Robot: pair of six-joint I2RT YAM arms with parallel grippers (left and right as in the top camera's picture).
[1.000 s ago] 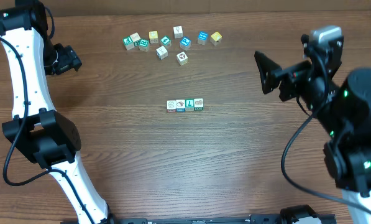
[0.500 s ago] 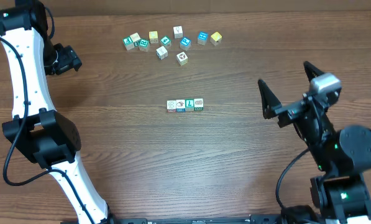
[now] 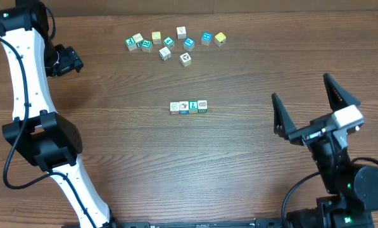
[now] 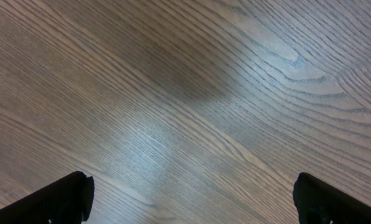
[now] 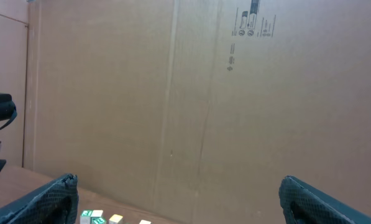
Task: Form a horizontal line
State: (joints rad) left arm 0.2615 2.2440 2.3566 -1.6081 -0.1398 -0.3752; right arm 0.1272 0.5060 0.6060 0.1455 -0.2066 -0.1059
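Though four cubes long, the horizontal line [image 3: 189, 107] runs straight, edges touching.

A matt, wood-grained bench [image 4: 191, 93] was seen under the left end effector [image 4: 197, 199], smooth cardboard [image 5: 173, 93] before the right end effector [image 5: 185, 202].

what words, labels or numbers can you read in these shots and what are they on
Printed block on the cardboard wall: too blurred to read.
Faces of the horizontal line: too small to read.
Faces of the scattered cubes: too small to read.
Nothing legible elsewhere.
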